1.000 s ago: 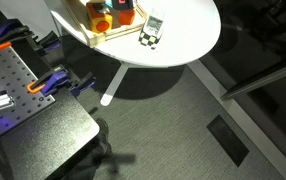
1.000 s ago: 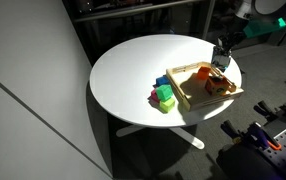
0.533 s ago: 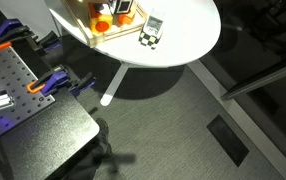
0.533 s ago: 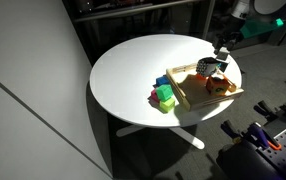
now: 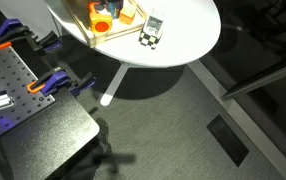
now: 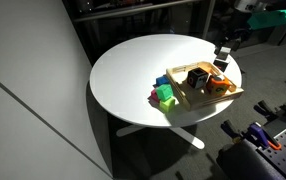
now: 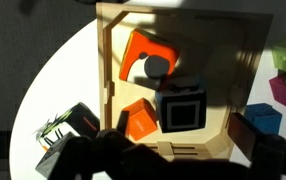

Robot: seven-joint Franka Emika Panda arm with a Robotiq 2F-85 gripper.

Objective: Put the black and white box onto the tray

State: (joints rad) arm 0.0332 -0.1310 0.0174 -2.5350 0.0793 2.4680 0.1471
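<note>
Round white table (image 6: 133, 70); arm (image 6: 268, 15) above tray (image 6: 215, 100).

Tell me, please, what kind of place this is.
Probably a robotics lab or workshop: a black perforated mounting plate with orange clamps stands beside a round white table on grey carpet.

ROUND TABLE, FOUR NEIGHBOURS: A round white tabletop (image 6: 123, 62) carries a light wooden tray (image 6: 180, 98) set towards one edge. A green block (image 6: 165, 97) and a blue block (image 6: 162, 82) sit close together on the tabletop, just beside one outer wall of the tray. On the tray's opposite side, seen in an exterior view, a small grey-white device (image 5: 154, 22) lies just beside the rim. The device has a black-and-white speckled side, nearer the tabletop's edge.
</note>
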